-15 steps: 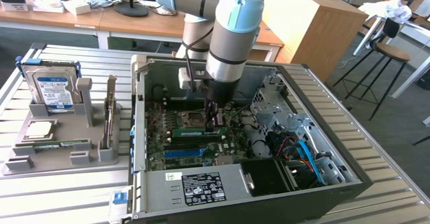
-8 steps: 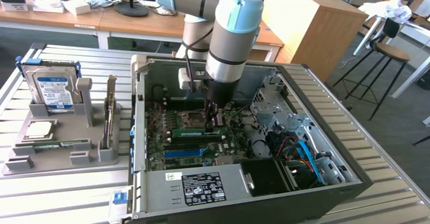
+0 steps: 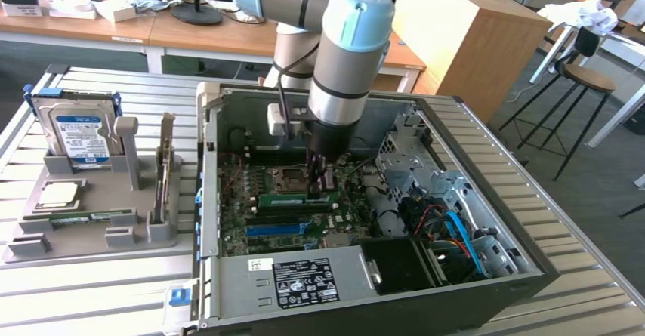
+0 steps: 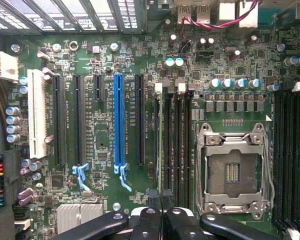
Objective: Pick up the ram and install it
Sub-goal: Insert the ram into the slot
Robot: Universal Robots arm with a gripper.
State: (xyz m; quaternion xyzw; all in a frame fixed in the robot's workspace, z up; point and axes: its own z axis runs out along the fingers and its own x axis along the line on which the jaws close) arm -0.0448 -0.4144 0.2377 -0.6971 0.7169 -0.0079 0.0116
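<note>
The ram [image 4: 160, 145] is a thin green stick seen edge-on in the wrist view, standing along a black memory slot beside the empty CPU socket [image 4: 233, 170]. My gripper [image 4: 161, 216] is shut on its near end, black fingers [image 4: 149, 220] pressed against both faces. In the exterior view the gripper [image 3: 320, 183] reaches down into the open computer case [image 3: 484, 162], and the ram [image 3: 292, 198] shows as a green strip just below the socket [image 3: 292, 176]. Whether the stick is fully seated in the slot I cannot tell.
A blue slot [image 4: 119, 120] and black and white expansion slots lie beside the memory slots. A power supply [image 3: 292, 279] and cables [image 3: 458, 230] crowd the case. At the exterior view's left, a grey fixture [image 3: 91, 223] holds a hard drive [image 3: 81, 136] and a card on edge [image 3: 165, 170].
</note>
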